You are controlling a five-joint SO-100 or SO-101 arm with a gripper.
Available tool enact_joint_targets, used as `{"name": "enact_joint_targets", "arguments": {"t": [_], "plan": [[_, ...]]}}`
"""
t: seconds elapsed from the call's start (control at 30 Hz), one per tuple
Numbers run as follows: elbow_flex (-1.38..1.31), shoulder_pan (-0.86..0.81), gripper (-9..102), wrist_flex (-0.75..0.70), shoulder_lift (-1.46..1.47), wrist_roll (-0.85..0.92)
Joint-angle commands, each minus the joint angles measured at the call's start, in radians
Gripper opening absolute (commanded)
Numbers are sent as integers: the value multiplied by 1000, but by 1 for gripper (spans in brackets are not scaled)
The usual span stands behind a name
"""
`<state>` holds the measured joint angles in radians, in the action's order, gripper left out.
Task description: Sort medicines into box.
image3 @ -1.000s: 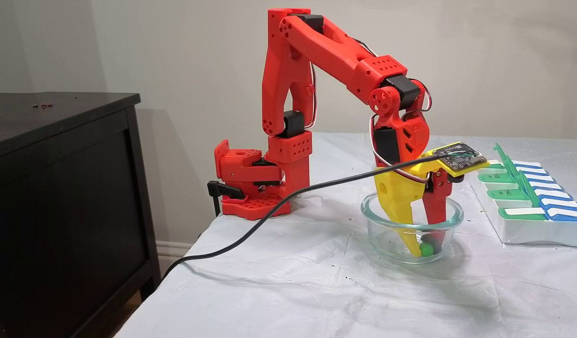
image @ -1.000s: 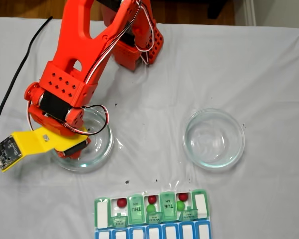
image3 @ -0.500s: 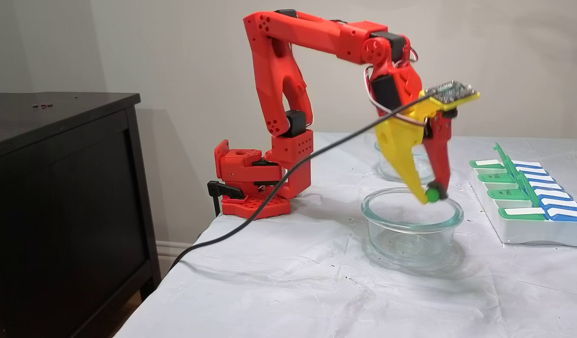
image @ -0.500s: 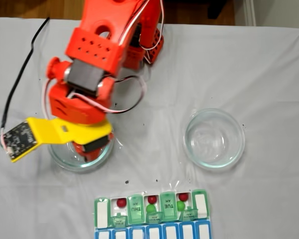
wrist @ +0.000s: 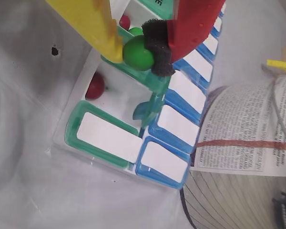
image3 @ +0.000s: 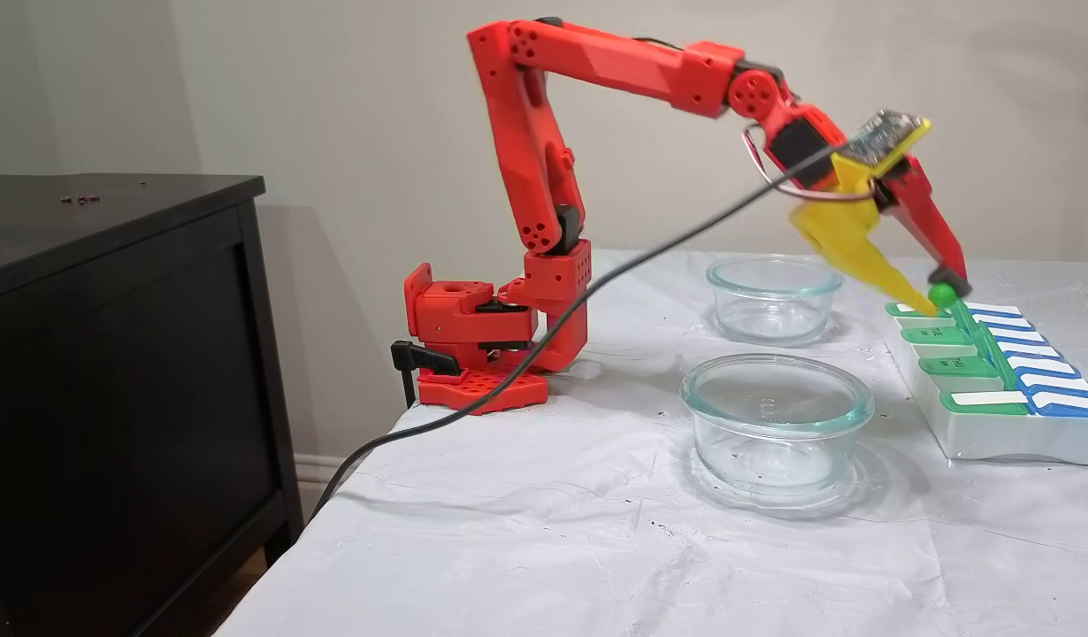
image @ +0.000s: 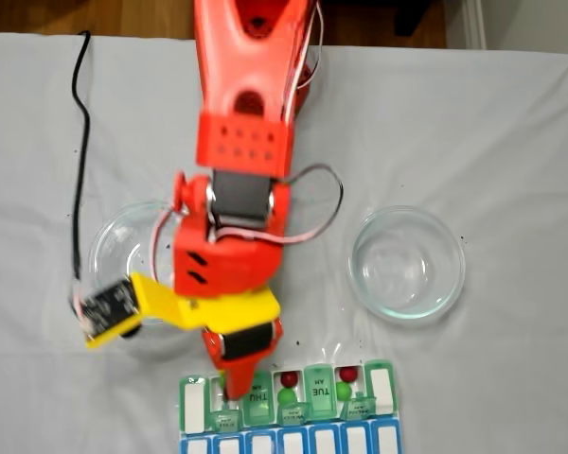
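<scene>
My gripper (image3: 939, 299) is shut on a green ball (image3: 941, 294), one of the medicines, pinched between the yellow finger and the red finger's black pad. It hangs just above the box (image3: 1004, 442), over an open green compartment near the box's left end in the overhead fixed view (image: 232, 383). In the wrist view the held green ball (wrist: 137, 52) sits above that compartment, where a red ball (wrist: 95, 86) lies. Two more open compartments each hold a red ball (image: 289, 379) and a green ball (image: 286, 396). The box (image: 382, 392) has a blue row along its front.
Two clear glass dishes stand on the white cloth, the left dish (image: 109, 248) beside the arm and the right dish (image: 407, 262) apart. A black cable (image: 77, 142) trails from the gripper's camera. A printed paper (wrist: 248, 129) lies past the box. A dark cabinet (image3: 111, 354) flanks the table.
The arm lifted the green ball out of the left glass dish and swung it over to the box's open compartment. The fingers stayed shut on the ball.
</scene>
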<state>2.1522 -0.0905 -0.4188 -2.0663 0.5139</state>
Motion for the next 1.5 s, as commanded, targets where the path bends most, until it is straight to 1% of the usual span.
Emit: {"name": "enact_joint_targets", "arguments": {"t": [0.0, 0.2, 0.47, 0.6, 0.77, 0.87, 0.9, 0.97, 1.03, 1.1, 1.47], "plan": [[-71, 20, 0, 74, 15, -2], [-110, 15, 0, 84, 81, 5], [-160, 8, 0, 170, 164, 17], [-179, 0, 0, 187, 176, 17], [-166, -3, 0, 190, 163, 81], [-133, 2, 0, 222, 153, 132], [-132, 3, 0, 224, 153, 152], [-132, -2, 7, 224, 156, 163], [-132, -2, 9, 221, 155, 161], [-127, -2, 13, 216, 153, 160], [-109, -2, 14, 213, 135, 167]]}}
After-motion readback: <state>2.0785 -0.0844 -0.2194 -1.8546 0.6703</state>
